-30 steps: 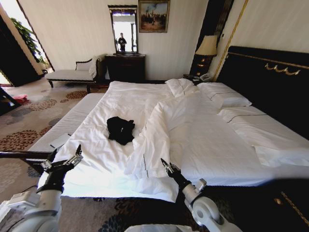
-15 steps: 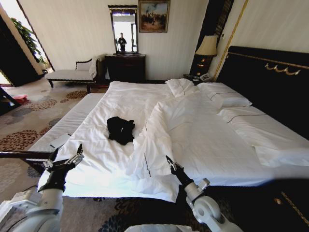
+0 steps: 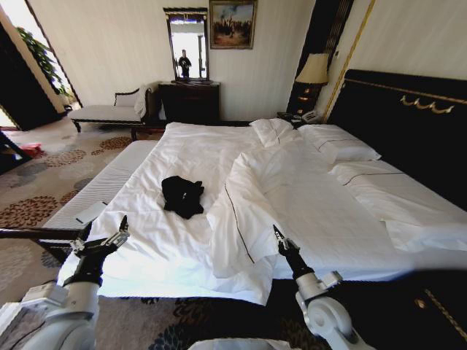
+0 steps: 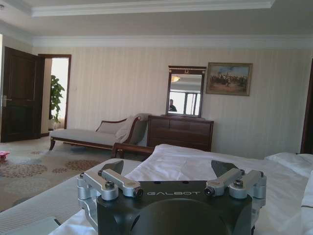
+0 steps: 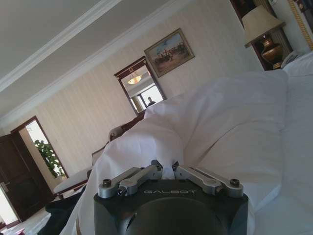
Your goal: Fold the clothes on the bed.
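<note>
— Right hand (image 3: 276,232) first: where was it, and what did it hold?

— Over the near half of the bed (image 3: 168,251), at the headboard-side edge of the turned-back white duvet (image 3: 241,219). From the right wrist view its fingers (image 5: 146,172) were drawn close together with a pinch of duvet cloth between them, the fabric rising in a tall fold just beyond.

— And the left hand (image 3: 102,238)?

— Low at the near left corner of the mattress, fingers spread wide, gripping nothing. In its own wrist view the two fingers (image 4: 117,180) stood well apart above the bare sheet.

— Where did the T-shirt lie?

— The black T-shirt (image 3: 182,195) sat crumpled in a heap on the open sheet, left of the duvet's folded edge and between the two hands but farther up the bed, touching neither. Bunched like that, I couldn't tell which way collar or hem pointed, and no lettering showed; the heap ran slightly longer from headboard toward the foot.

— Anything holding anything else?

— Only the bed: the shirt, the duvet bunched toward its right half, and the pillows (image 3: 336,146) against the dark headboard (image 3: 408,124).
</note>
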### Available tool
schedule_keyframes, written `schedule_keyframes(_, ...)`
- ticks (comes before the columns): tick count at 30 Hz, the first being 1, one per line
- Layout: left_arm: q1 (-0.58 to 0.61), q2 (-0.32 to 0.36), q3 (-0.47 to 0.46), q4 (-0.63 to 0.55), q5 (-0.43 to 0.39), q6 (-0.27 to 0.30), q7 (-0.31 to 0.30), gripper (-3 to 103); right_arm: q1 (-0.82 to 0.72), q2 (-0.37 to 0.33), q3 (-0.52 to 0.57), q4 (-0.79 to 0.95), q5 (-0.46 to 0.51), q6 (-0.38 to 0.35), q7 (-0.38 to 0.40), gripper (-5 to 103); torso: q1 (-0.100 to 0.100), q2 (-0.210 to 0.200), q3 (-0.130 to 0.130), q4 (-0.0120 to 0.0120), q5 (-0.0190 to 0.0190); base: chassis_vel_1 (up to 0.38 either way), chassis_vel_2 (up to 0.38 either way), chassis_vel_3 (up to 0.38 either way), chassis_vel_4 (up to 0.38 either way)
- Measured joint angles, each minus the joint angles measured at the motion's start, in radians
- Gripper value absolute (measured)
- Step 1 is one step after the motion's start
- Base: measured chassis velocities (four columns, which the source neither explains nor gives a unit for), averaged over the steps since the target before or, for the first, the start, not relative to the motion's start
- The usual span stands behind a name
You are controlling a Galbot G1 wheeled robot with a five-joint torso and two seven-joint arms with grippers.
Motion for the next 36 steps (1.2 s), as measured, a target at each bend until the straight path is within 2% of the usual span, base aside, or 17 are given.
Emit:
schedule_keyframes(8,-0.008,0.005,0.001,0.000,-0.007,0.000,-0.001,100,-0.053,-0.035,0.087,0.025,0.016,0.033,0.069,0,0.000,0.000,0.000,-0.0001,0.0000,0.000,0.000,0.000,0.000)
schedule_keyframes(15,-0.018,0.003,0.014,0.001,-0.007,0.000,-0.001,100,-0.095,-0.066,0.192,0.036,0.057,0.060,0.169,0,0.000,0.000,0.000,-0.0001,0.0000,0.000,0.000,0.000,0.000)
schedule_keyframes(18,-0.019,-0.004,0.017,0.001,-0.006,0.000,-0.001,100,-0.105,-0.083,0.248,-0.008,0.069,0.079,0.189,0,0.000,0.000,0.000,-0.0001,-0.0001,0.000,0.000,0.000,0.000)
schedule_keyframes(30,-0.006,-0.040,0.028,-0.015,0.020,0.000,-0.001,100,-0.104,-0.123,0.346,-0.172,0.061,0.149,0.199,0,0.000,0.000,0.000,0.0001,0.0002,0.000,0.000,0.000,0.000)
schedule_keyframes(36,-0.003,-0.049,0.030,-0.016,0.031,0.000,-0.002,100,-0.101,-0.127,0.391,-0.229,0.038,0.162,0.291,0,0.000,0.000,0.000,0.0000,0.0001,0.000,0.000,0.000,0.000)
